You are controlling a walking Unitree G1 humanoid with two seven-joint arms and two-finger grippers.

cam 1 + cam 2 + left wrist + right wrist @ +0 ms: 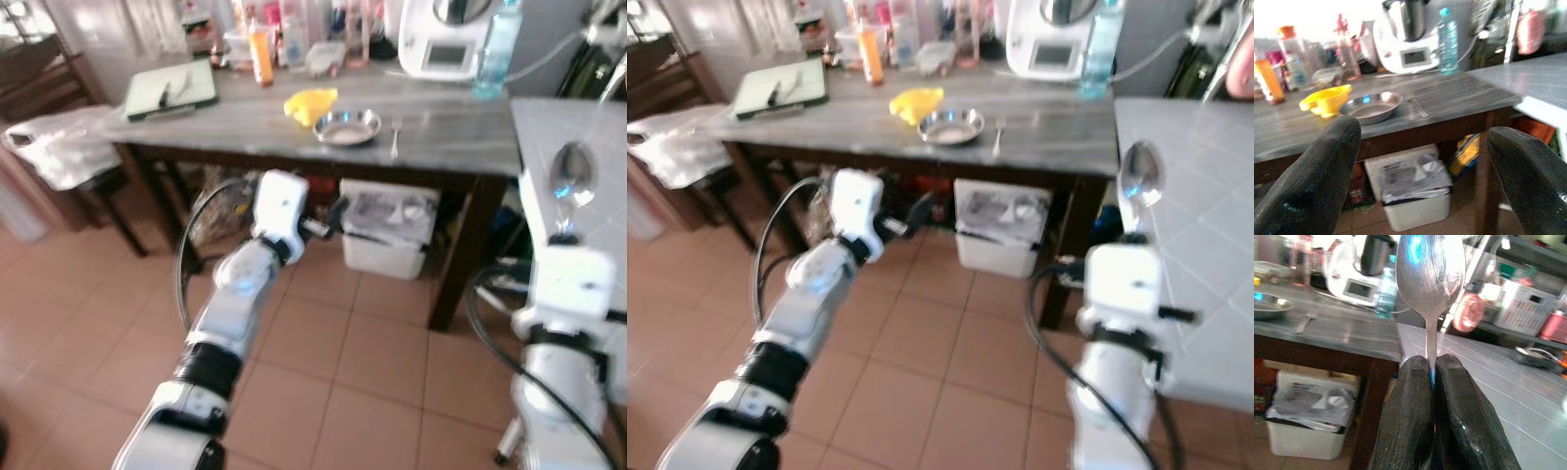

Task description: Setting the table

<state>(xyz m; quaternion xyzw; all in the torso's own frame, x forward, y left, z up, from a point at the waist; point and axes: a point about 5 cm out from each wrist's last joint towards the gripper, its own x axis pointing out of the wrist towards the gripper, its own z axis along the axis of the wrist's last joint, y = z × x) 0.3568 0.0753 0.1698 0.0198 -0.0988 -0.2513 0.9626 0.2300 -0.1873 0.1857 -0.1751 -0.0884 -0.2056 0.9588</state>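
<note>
One spoon (pixel 1430 279), upright, bowl up, handle clamped between both fingers of right hand (pixel 1432 377), held in air off the near right corner of the bench (pixel 441 147). Left hand (pixel 1422 161) released, fingers wide apart, grasping nothing, low in front of bench's front edge. On bench near front edge: one steel plate (pixel 347 126), one fork (pixel 395 135) just right of it, one yellow bowl (pixel 311 103) touching plate's left rim. One white bin (pixel 387 230) on floor under bench.
</note>
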